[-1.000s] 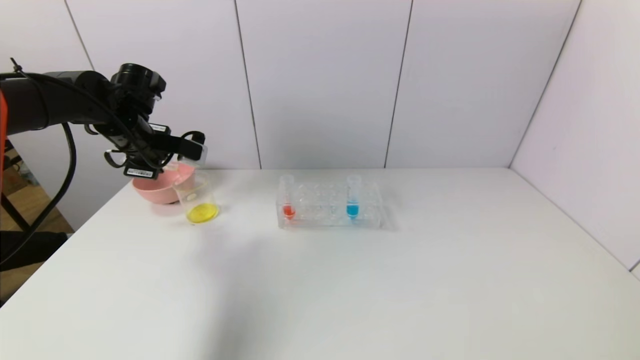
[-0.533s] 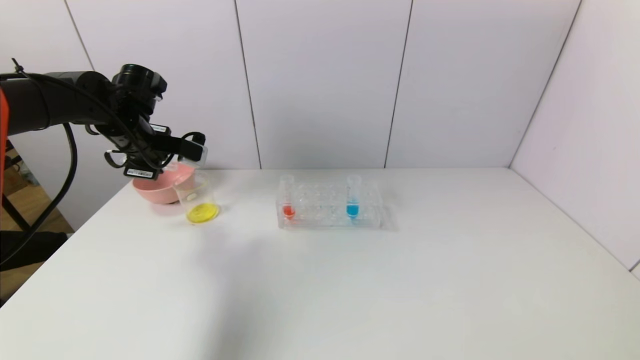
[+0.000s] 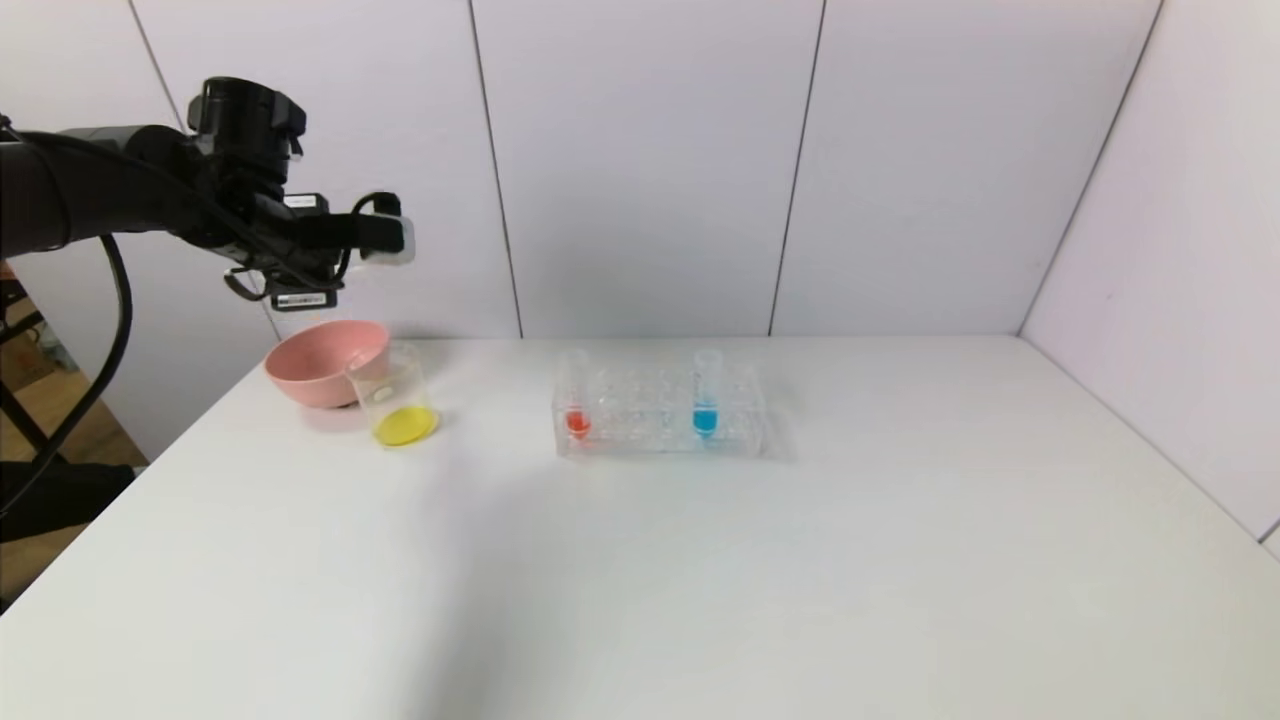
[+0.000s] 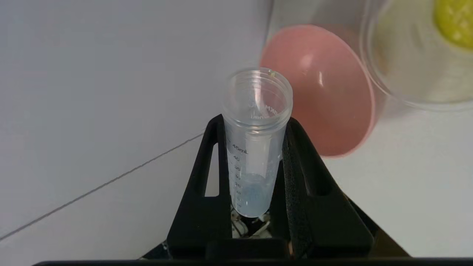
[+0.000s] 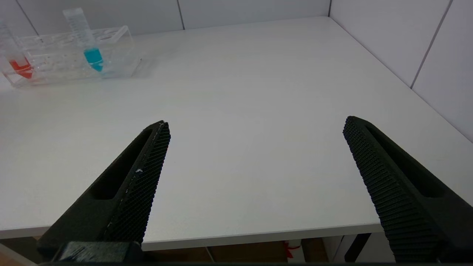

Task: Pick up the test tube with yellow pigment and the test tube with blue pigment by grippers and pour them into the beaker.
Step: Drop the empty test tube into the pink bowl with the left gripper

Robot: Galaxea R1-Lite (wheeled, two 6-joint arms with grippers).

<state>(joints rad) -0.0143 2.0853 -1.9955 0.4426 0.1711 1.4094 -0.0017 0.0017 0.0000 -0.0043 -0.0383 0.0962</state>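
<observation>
Right gripper (image 5: 257, 129): parked low at the near edge of the white table (image 3: 700, 580), fingers spread wide with nothing between them. It is out of the head view; only its own wrist camera shows it, looking across the bare tabletop toward the rack.

Mid-table: clear tube rack (image 3: 660, 412) standing on the table, well apart from both grippers. At its right end, the test tube with blue pigment (image 3: 706, 395) stands upright in a slot, blue liquid in its tip; also seen from the right wrist (image 5: 85, 38). At the rack's left end, a red-liquid tube (image 3: 575, 395), upright.

Left of the rack, near but not touching it: the beaker (image 3: 393, 397), upright on the table, a pool of yellow liquid in its bottom, white oval mark on its side. Just behind it, the pink bowl (image 3: 322, 362), which looks empty in the left wrist view.

Farthest, up and left: left gripper (image 3: 392, 238), held in the air above the bowl and beaker, well clear of both, fingers pointing toward the robot's right. Its fingers pinch the test tube with yellow pigment (image 4: 255, 144). Tube looks drained: clear wall, graduation marks, open mouth facing toward the wrist camera, no yellow visible inside. Bowl and beaker rim lie below it in that view.
</observation>
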